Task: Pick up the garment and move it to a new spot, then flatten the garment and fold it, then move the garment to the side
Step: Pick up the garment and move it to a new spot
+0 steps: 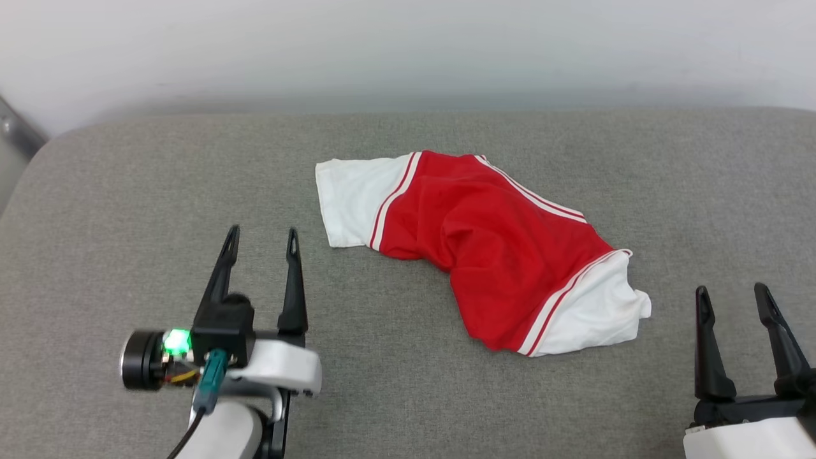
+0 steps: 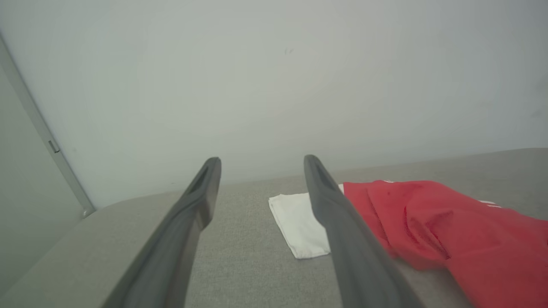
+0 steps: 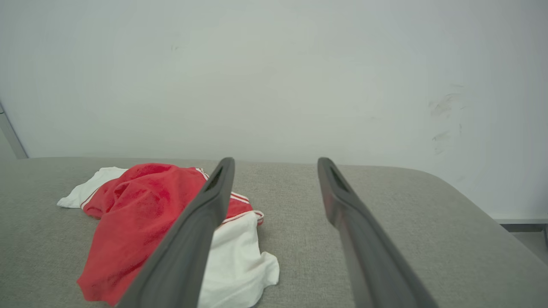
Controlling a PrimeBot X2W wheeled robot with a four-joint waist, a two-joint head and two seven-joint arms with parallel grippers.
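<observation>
The garment [image 1: 491,248] is a red shirt with white sleeves and red-and-white striped seams. It lies crumpled and folded over on itself in the middle of the grey surface [image 1: 127,191]; no lettering shows. My left gripper [image 1: 262,237] stands open to the garment's lower left, apart from it, with nothing between its fingers. My right gripper [image 1: 733,292] is open at the lower right, just right of the near white sleeve. In the left wrist view the garment [image 2: 449,231] lies right of my left gripper [image 2: 262,160]. In the right wrist view the garment [image 3: 137,222] lies left of my right gripper [image 3: 276,160].
The grey fabric surface has rounded far corners and ends at a pale wall [image 1: 408,44]. A metal frame edge [image 1: 16,131] stands at the far left. Bare surface lies left of, right of and in front of the garment.
</observation>
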